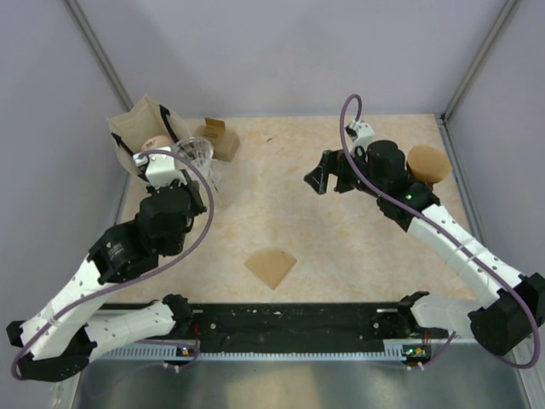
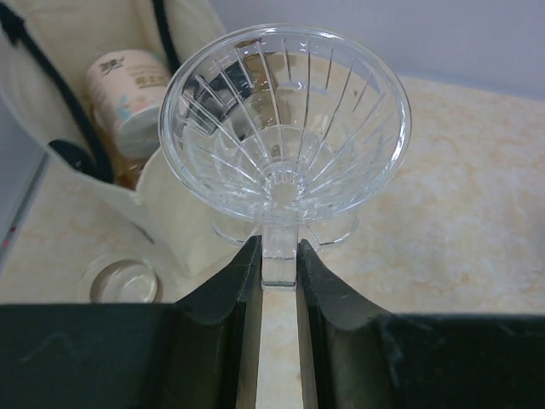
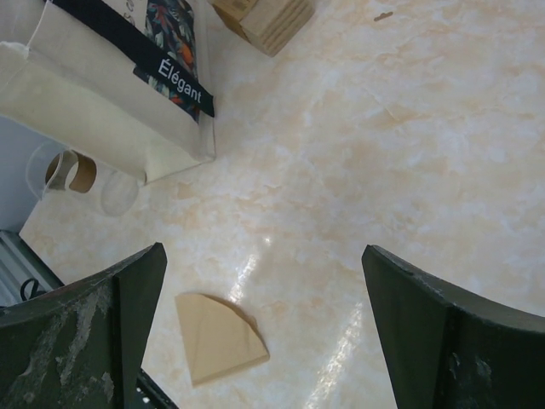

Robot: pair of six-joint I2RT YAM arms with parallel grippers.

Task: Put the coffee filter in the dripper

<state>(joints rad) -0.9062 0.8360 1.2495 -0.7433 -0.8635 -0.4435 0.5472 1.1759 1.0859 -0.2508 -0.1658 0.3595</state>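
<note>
A brown, fan-shaped coffee filter (image 1: 271, 267) (image 3: 220, 337) lies flat on the table, near the front middle. The clear ribbed dripper (image 2: 285, 119) (image 1: 196, 155) is at the back left, tilted with its mouth toward the wrist camera. My left gripper (image 2: 278, 260) (image 1: 181, 167) is shut on the dripper's flat clear handle, one finger on each side. My right gripper (image 1: 328, 177) (image 3: 262, 256) hangs open and wide above the table's middle, well back from the filter, with nothing between its fingers.
A cream tote bag (image 1: 140, 128) (image 3: 94, 94) stands at the back left just behind the dripper, with a bottle (image 2: 128, 94) inside. A small cardboard box (image 1: 218, 138) (image 3: 264, 21) sits beside it. A brown stack (image 1: 428, 164) rests at the back right. A clear glass piece (image 2: 119, 281) lies by the bag.
</note>
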